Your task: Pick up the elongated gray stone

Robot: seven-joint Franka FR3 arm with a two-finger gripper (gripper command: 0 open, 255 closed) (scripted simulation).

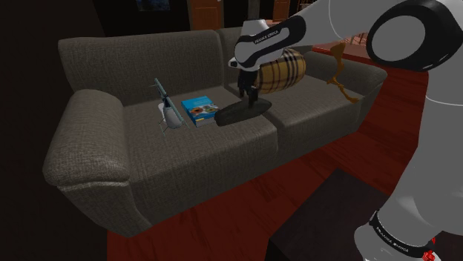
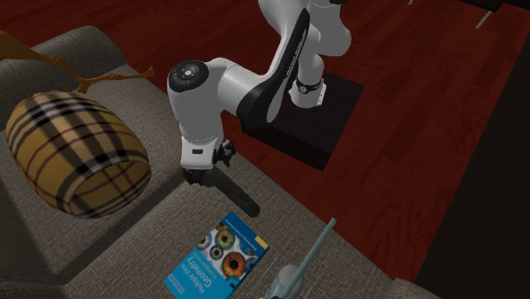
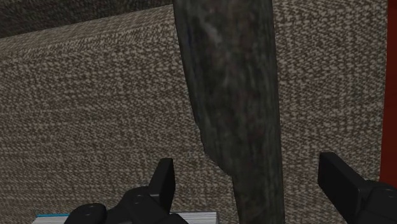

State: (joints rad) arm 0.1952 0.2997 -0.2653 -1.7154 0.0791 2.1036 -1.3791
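A long, dark grey stone point(image 1: 239, 111) lies on the seat of a grey-brown fabric sofa point(image 1: 141, 159), near the seam between its two seat cushions. My gripper point(image 1: 248, 95) hangs just over the stone's end that lies nearer the plaid cushion. In the second exterior view the stone point(image 2: 239, 194) stretches from under the gripper point(image 2: 204, 177) roughly along the sofa's front edge. The wrist view has the stone point(image 3: 232, 95) running lengthwise between the two fingers, and the gripper point(image 3: 251, 186) is open. One fingertip point(image 3: 165, 183) stands clear of the stone on one side, as does the other on the opposite side.
A plaid, barrel-shaped cushion point(image 1: 284, 70) leans against the backrest right behind the gripper. A blue book point(image 1: 199, 110) lies beside the stone's far end, and a grey toy aircraft point(image 1: 168, 113) sits past it. A tan branch-like thing point(image 1: 339, 73) rests by the armrest. Dark red floor point(image 2: 425, 102) fronts the sofa.
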